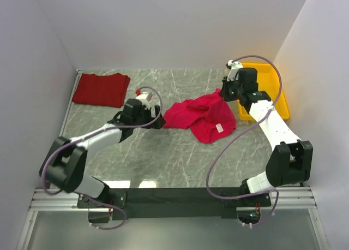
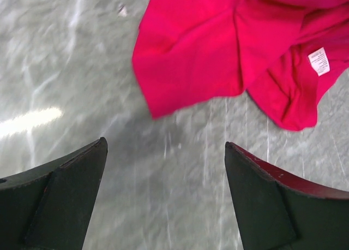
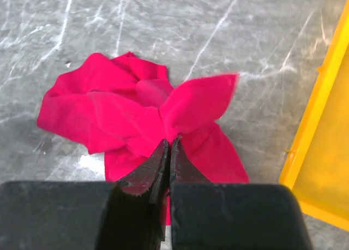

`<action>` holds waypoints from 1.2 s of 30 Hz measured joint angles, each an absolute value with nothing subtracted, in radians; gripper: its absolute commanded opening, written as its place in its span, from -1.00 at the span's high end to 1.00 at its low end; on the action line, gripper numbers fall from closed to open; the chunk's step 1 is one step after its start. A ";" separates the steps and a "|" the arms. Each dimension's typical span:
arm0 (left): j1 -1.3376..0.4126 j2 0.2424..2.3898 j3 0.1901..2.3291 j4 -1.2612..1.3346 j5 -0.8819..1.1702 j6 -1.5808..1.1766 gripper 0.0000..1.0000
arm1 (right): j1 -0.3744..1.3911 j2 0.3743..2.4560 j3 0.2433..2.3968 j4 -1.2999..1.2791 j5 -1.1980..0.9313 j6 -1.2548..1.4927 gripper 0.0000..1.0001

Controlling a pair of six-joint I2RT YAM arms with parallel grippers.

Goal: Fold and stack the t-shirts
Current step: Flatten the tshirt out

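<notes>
The crimson-pink t-shirt [image 1: 200,117] lies crumpled at the table's middle, its white tag [image 1: 220,128] facing up. My right gripper [image 1: 223,93] is shut on a fold at the shirt's far right corner and holds it raised; the pinch shows in the right wrist view [image 3: 169,141], with the shirt [image 3: 109,113] hanging below. My left gripper [image 1: 159,120] is open and empty just left of the shirt; in the left wrist view [image 2: 166,146] the shirt's edge [image 2: 191,53] lies ahead of the fingers. The brick red t-shirt [image 1: 101,89] lies folded at the far left.
A yellow tray [image 1: 272,91] stands at the far right, beside my right arm; its rim shows in the right wrist view [image 3: 322,124]. White walls close in the table on three sides.
</notes>
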State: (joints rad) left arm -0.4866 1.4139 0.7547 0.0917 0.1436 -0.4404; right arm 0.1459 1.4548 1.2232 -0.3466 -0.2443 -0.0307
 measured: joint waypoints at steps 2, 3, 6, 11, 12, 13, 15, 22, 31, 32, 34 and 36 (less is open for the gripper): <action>-0.487 1.496 0.811 0.103 0.167 -0.428 -0.84 | 0.134 1.470 1.223 -0.347 -0.254 -0.020 1.00; -0.487 1.538 0.841 0.108 0.180 -0.426 -0.83 | 0.133 1.474 1.223 -0.347 -0.262 -0.020 1.00; -0.487 1.677 0.953 0.110 0.216 -0.423 -0.74 | 0.131 1.476 1.223 -0.345 -0.285 -0.020 1.00; -0.495 1.869 1.128 0.038 0.217 -0.431 -0.69 | 0.125 1.476 1.224 -0.344 -0.321 -0.019 1.00; -0.501 1.901 1.157 0.015 0.204 -0.431 -0.64 | 0.122 1.476 1.224 -0.344 -0.327 -0.019 1.00; -0.507 1.920 1.174 -0.004 0.191 -0.431 -0.48 | 0.120 1.476 1.224 -0.344 -0.334 -0.017 1.00; -0.521 1.951 1.209 -0.036 0.165 -0.432 -0.23 | 0.115 1.476 1.224 -0.344 -0.344 -0.015 1.00; -0.546 1.971 1.229 -0.097 0.157 -0.423 0.99 | 0.094 1.476 1.236 -0.345 -0.398 0.009 1.00; -0.495 1.450 0.990 -0.223 0.080 -0.439 0.99 | 0.077 1.415 1.311 -0.367 -0.492 -0.075 1.00; -0.484 1.368 0.988 -0.232 0.073 -0.440 0.99 | 0.075 1.402 1.319 -0.369 -0.506 -0.084 1.00; -0.461 1.220 0.987 -0.239 0.062 -0.443 0.99 | 0.071 1.368 1.341 -0.377 -0.553 -0.104 1.00; -0.454 1.086 0.984 -0.256 0.056 -0.451 0.99 | 0.069 1.335 1.360 -0.378 -0.597 -0.112 1.00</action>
